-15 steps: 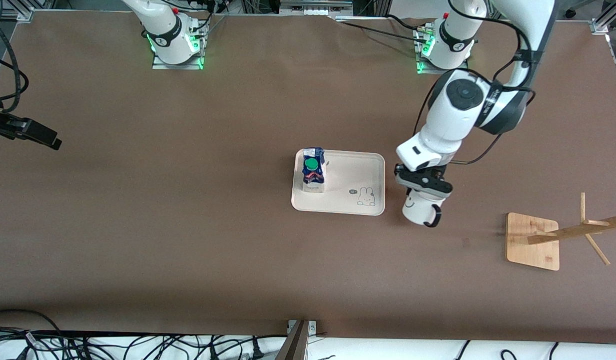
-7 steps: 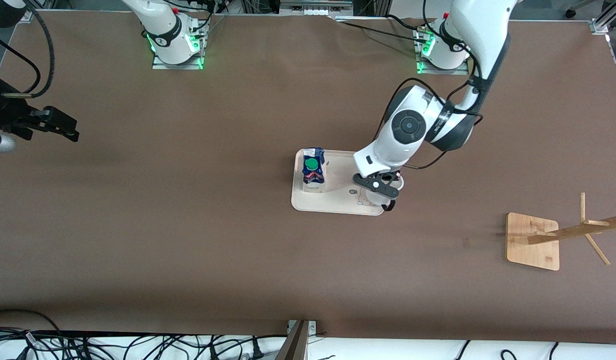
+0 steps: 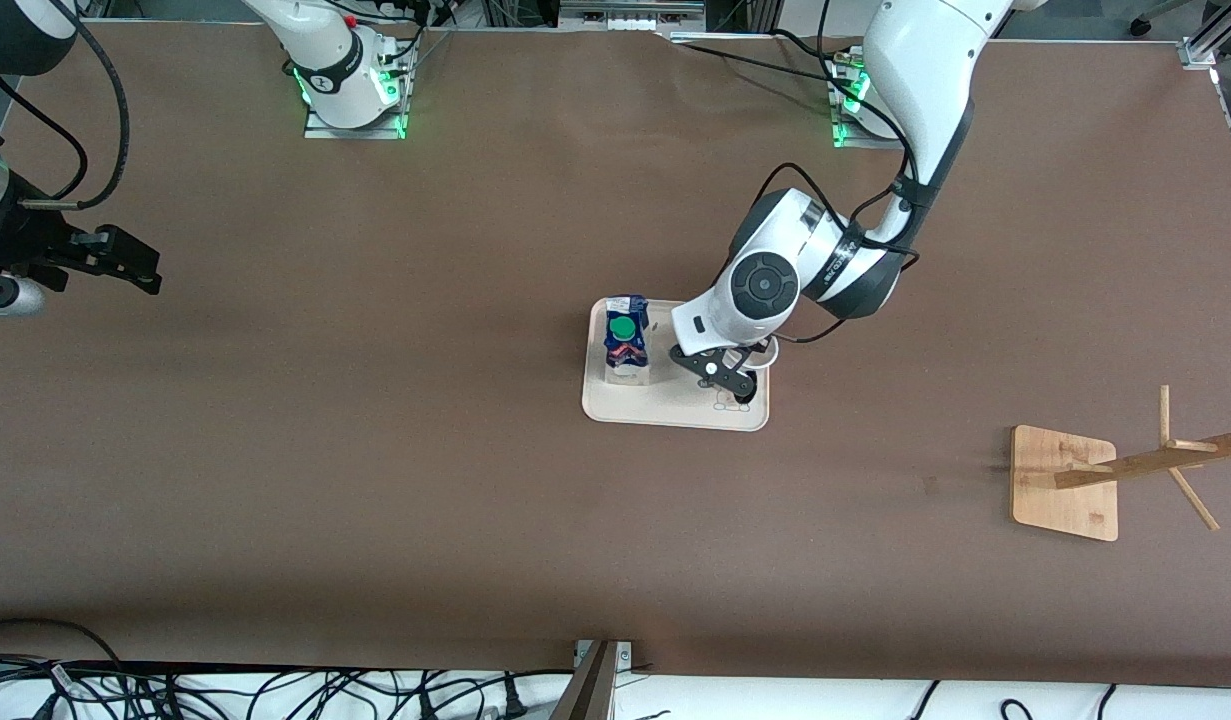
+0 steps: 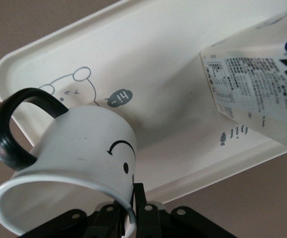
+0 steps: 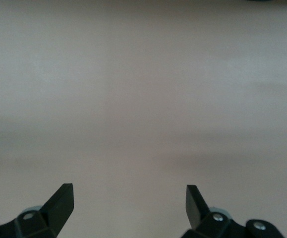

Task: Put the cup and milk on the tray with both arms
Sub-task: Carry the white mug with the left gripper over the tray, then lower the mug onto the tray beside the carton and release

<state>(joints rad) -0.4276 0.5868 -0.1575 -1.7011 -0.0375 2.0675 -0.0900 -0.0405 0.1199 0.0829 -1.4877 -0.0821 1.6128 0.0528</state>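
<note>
The cream tray [image 3: 675,405] lies mid-table, with the milk [image 3: 625,345] upright on its end toward the right arm. My left gripper [image 3: 723,376] is low over the tray's rabbit-drawing end, shut on the cup. In the left wrist view the cup [image 4: 74,153] is tilted, smiley face outward and black handle [image 4: 4,130] to one side, and my left gripper [image 4: 134,193] pinches its wall at the rim. The tray [image 4: 148,64] and the milk [image 4: 262,89] lie just past it. My right gripper [image 3: 125,262] waits open over bare table at the right arm's end, with nothing between its fingers [image 5: 61,198].
A wooden rack [image 3: 1065,480] with slanted pegs stands toward the left arm's end of the table, nearer the front camera than the tray. Cables run along the table's edge nearest the camera. Brown tabletop surrounds the tray on all sides.
My left arm has carried the cup from above the table beside the tray to over the tray's rabbit end, lower down. The right gripper has shifted slightly at the table's end.
</note>
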